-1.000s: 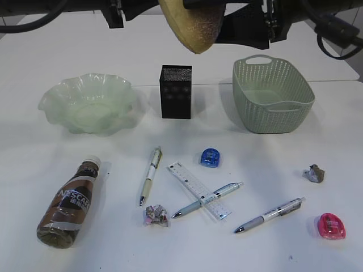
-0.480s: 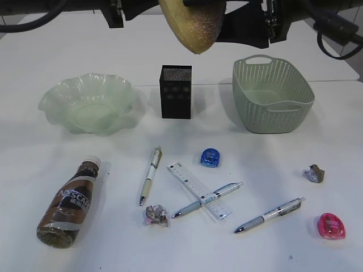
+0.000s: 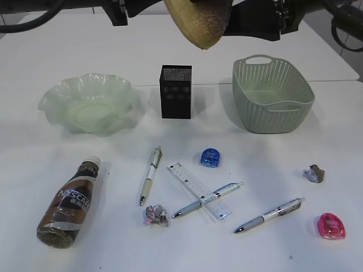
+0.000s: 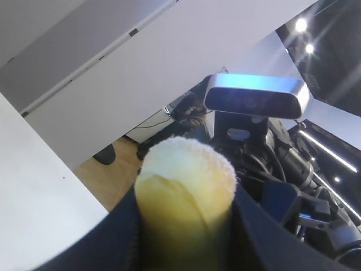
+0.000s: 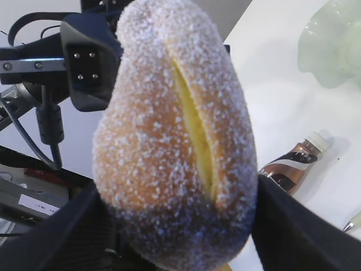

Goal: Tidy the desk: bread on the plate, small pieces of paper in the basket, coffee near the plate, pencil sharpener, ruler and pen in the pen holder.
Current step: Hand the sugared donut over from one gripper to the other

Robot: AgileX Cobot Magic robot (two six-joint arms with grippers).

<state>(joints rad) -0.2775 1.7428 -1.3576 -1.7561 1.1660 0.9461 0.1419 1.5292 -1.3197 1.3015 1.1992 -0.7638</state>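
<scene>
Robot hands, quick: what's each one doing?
Left end effector: closed on the bread.
Right end effector: closed on the same bread.

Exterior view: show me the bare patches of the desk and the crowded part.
Bare: the strip between the plate and coffee bottle, and the stretch below the basket down to the paper scrap. Crowded: front centre, where a pen crosses the ruler beside the blue sharpener.

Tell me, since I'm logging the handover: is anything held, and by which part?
The bread is held in the air between both hands: the left hand grips one end, the right hand grips its lower part.
</scene>
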